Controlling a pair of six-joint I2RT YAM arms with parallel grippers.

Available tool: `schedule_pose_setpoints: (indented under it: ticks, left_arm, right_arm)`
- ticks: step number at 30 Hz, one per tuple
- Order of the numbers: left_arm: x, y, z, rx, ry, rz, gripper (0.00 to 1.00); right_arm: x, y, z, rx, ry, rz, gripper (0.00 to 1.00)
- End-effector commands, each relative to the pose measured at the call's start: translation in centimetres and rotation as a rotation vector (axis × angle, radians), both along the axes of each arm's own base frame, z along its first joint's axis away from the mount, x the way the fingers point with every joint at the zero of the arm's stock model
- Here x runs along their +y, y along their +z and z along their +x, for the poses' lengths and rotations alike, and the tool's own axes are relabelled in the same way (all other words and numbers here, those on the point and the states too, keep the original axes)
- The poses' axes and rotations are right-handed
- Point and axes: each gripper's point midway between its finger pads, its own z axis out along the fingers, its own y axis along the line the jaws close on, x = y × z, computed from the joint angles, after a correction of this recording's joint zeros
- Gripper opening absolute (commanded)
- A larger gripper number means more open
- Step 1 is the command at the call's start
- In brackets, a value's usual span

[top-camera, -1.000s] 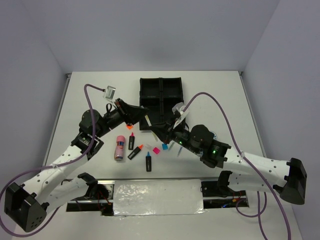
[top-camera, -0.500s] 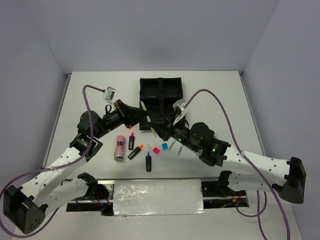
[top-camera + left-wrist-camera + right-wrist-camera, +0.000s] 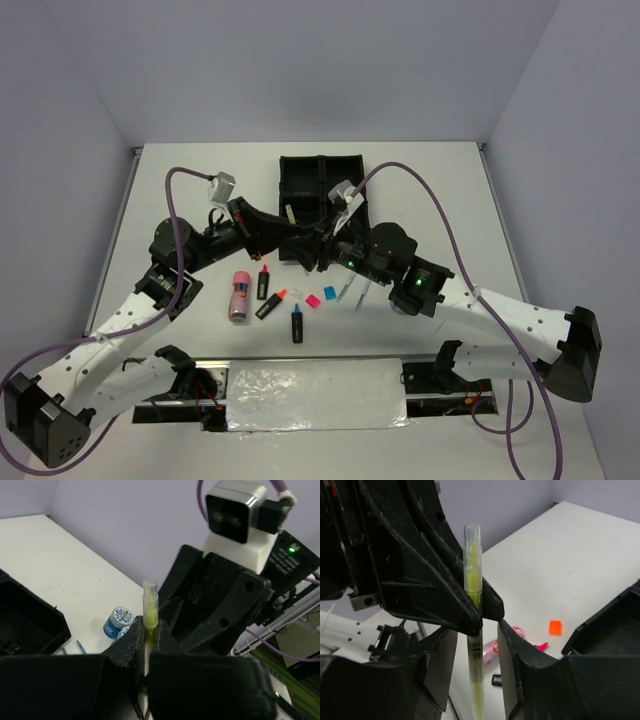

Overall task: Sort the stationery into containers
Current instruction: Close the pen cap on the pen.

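Over the tray (image 3: 300, 160) edge, yellow pen (image 3: 472, 575) tight in left hand (image 3: 147, 632), between parted fingers (image 3: 512, 650) of right hand (image 3: 476, 627).

No words I can read on any feed. Yellow pen (image 3: 472, 575): barcode (image 3: 476, 654) on the barrel, digits too small for me. Blue-white roll (image 3: 119, 618): blue print on its face, illegible. Pink tube (image 3: 240, 294): label blurred.
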Motion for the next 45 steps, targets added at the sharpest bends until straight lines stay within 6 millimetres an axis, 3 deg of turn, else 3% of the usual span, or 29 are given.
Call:
schedule_pose_setpoints:
  ticks: [1,6,9,10,13,14,18,19,23,33,43,45]
  left_arm:
    - [-0.2,3.3,-2.2,-0.166,-0.077,0.002,0.00]
    - [-0.5,3.4,-2.6,-0.181,-0.084,0.017,0.00]
    - [-0.4,3.8,-2.6,-0.193,-0.072,0.016,0.00]
    - [-0.4,3.8,-2.5,-0.191,-0.069,0.017,0.00]
    - [-0.4,3.7,-2.0,-0.182,-0.049,0.014,0.15]
    - [-0.4,3.7,-2.0,-0.180,-0.046,0.013,0.29]
    - [-0.3,4.1,-1.9,-0.187,-0.033,0.017,0.60]
    - [-0.3,4.0,-1.7,-0.173,-0.023,0.027,0.72]
    - [1.0,5.3,-0.8,-0.189,0.085,0.023,0.80]
    - [1.6,8.5,-1.6,-0.263,0.095,-0.030,0.73]
    - [0.9,7.4,0.0,-0.213,0.104,0.000,0.65]
    - [0.7,7.4,-0.1,-0.210,0.093,-0.004,0.59]
  right_arm:
    - [1.1,1.3,-1.7,0.007,0.126,0.013,0.46]
    - [1.1,1.5,-2.0,-0.001,0.135,0.013,0.43]
    - [0.9,1.5,-2.1,-0.005,0.138,0.018,0.15]
    - [0.9,1.4,-2.1,-0.001,0.134,0.021,0.00]
    - [0.8,1.6,-2.3,-0.006,0.141,0.038,0.00]
    - [0.6,1.9,-2.4,-0.010,0.140,0.048,0.00]
    - [0.4,2.1,-2.1,-0.017,0.118,0.054,0.00]
    - [0.3,2.1,-2.0,-0.017,0.112,0.054,0.00]
    - [0.2,2.3,-1.8,-0.017,0.102,0.047,0.00]
    - [0.8,1.3,-1.7,0.005,0.115,0.010,0.00]
    - [1.2,1.9,-2.0,-0.004,0.144,0.006,0.00]
    - [1.4,1.9,-2.0,-0.004,0.150,0.005,0.00]
